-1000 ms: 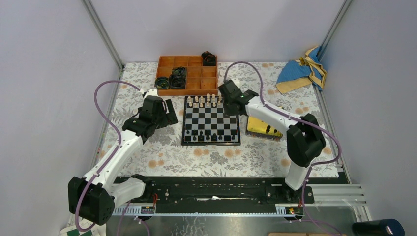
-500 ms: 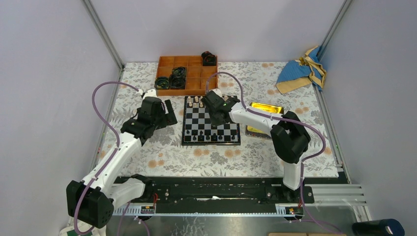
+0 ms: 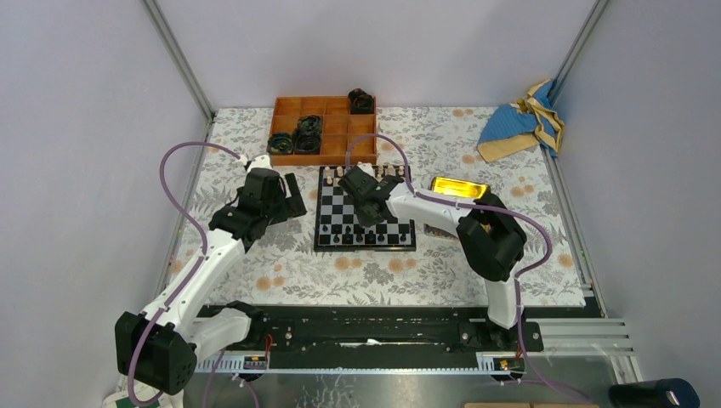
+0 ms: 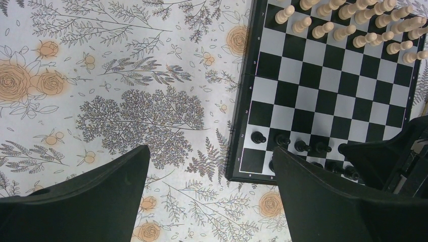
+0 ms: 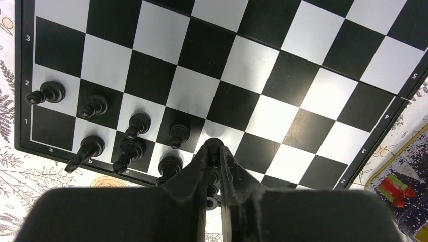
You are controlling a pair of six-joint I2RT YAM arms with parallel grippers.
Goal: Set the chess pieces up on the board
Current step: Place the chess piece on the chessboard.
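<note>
1. Right wrist view: the right pincer (image 5: 213, 159) pinches one tiny black chess piece (image 5: 214, 143), fingers nearly together, low over the board (image 5: 303, 60).
2. Within the last second this arm has shifted leftward over the board, so the carry looks nearly done and placing remains.
3. Several other black pieces (image 5: 136, 123), small and glossy, stand just left of its tips.
4. The left pincer (image 4: 212, 201) is spread wide and empty over the flowered surface (image 4: 126, 101), with the board ahead to its right.

Black-and-white checked board (image 4: 323, 96), grey-orange floral cloth (image 4: 141, 111), far rag (image 3: 510, 127) perhaps blue.
</note>
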